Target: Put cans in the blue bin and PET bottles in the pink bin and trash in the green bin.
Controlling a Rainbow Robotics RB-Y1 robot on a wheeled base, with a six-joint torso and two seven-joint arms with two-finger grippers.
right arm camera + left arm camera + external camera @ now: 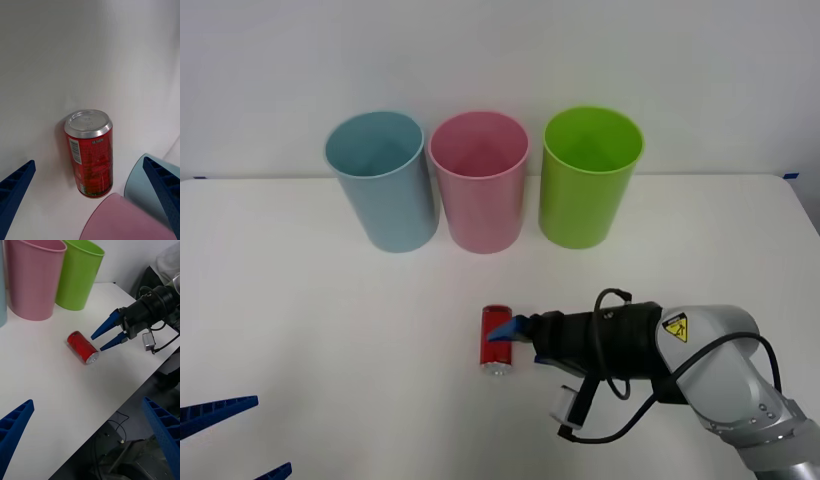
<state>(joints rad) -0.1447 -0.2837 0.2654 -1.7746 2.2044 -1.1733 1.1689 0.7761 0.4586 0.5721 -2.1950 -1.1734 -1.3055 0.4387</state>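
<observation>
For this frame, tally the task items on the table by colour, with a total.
Light blue: 1, the blue bin
Pink: 1, the pink bin
Green: 1, the green bin
Red: 1, the can, lying on its side beside the open right gripper
Total: 4

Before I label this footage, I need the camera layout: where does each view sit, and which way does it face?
Front view: above the arms, looking down at the white table, three bins and right gripper.
Right wrist view: behind the open right gripper, facing the small red drink can.
Left wrist view: behind the open left gripper at the table's near left, looking across at the can and right gripper.
All three share the can.
</observation>
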